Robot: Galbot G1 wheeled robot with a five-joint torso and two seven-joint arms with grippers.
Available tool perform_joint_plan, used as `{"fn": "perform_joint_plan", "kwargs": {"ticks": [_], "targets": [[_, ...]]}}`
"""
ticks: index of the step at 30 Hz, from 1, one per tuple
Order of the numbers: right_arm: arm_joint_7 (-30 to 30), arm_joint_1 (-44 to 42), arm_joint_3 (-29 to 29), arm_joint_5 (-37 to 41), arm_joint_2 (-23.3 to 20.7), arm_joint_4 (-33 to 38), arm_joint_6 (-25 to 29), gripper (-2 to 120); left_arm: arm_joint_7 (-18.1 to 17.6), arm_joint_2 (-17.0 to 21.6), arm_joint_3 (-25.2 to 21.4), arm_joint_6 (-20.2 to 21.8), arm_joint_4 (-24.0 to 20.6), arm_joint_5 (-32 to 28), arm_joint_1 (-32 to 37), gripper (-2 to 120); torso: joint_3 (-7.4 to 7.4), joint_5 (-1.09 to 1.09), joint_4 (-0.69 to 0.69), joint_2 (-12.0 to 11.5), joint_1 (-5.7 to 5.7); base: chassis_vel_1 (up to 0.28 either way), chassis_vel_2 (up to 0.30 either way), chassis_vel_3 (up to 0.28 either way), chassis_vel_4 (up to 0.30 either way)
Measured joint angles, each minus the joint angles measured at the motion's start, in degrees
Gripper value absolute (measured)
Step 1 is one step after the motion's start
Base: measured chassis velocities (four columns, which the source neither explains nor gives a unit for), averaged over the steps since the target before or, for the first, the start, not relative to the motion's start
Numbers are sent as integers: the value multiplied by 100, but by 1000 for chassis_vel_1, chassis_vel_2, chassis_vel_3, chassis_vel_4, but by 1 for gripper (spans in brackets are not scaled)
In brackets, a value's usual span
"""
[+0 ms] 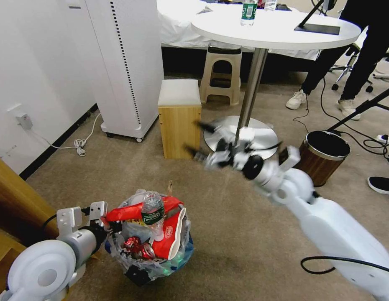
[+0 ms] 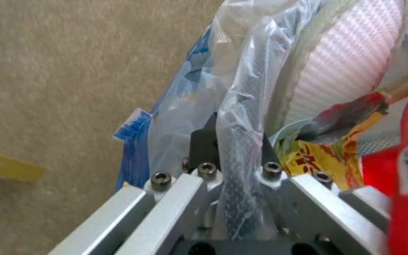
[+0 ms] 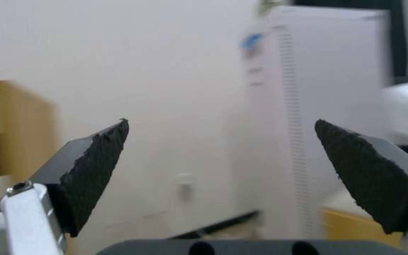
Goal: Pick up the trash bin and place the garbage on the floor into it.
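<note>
Your left gripper (image 2: 234, 156) jaws clamp the trash bin (image 1: 154, 255) rim lower left to carry it; right gripper (image 1: 198, 140) jaws apart, mid-frame.

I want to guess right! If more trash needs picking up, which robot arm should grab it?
Probably the right. The right gripper is open and empty, while the left gripper is shut on the trash bin rim.

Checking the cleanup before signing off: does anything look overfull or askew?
Yes. The small blue plastic-lined trash bin, held at its rim by the left claw, is heaped above its rim: a clear plastic bottle stands atop a crushed red-white bowl.
</note>
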Motion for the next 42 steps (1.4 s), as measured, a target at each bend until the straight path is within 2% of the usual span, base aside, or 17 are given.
{"fn": "perform_joint_plan", "kwargs": {"ticks": [1,4,5,7,9,12,16,25,29,32,35,41,42], "targets": [[0,0,0,0,0,0,0,100,0,0,0,0,0,0,0,1,0,0,0,0,0,0,0,0,0],[175,-459,696,-250,45,30,-85,100,-93,-353,-12,12,86,-58,-36,1,0,0,1,0,0,0,0,0,0],[175,-459,696,-250,45,30,-85,100,-93,-353,-12,12,86,-58,-36,1,0,0,1,0,0,0,0,0,0],[145,-751,1169,-549,108,20,-87,100,-145,-529,20,54,235,-40,-71,1,0,-1,-2,0,0,0,0,0,0],[107,-821,1261,-611,129,15,-72,100,-154,-562,32,69,281,-31,-74,1,0,-1,-2,0,0,0,0,0,0],[6,-1142,1668,-825,282,24,-46,100,-138,-732,76,97,612,36,-112,1,0,-1,0,0,0,0,0,0,0],[-100,-1354,1817,-984,389,22,29,100,49,-934,99,90,910,73,-207,1,0,-2,0,0,0,0,0,0,0],[-261,-1460,1812,-1121,442,-37,67,100,228,-1367,79,64,1139,73,-322,1,0,-2,0,0,0,0,0,0,0],[-324,-1460,1793,-1136,464,-54,74,100,371,-1434,83,55,1203,200,-322,1,0,-2,0,0,0,0,0,0,0],[-479,-1500,1765,-1150,500,-67,130,100,759,-1478,54,27,1331,437,-335,1,0,-2,1,0,0,0,0,0,0],[-631,-1548,1766,-1174,511,-67,184,100,902,-1499,47,19,1340,525,-328,1,0,-1,0,0,1,0,0,0,0],[-819,-1590,1790,-1205,506,-63,231,100,953,-1541,88,19,1327,683,-281,1,0,-2,0,0,1,0,0,0,0],[-832,-1592,1790,-1205,506,-58,242,100,983,-1546,102,17,1332,739,-269,8,0,-2,0,0,1,0,0,0,0]]}}
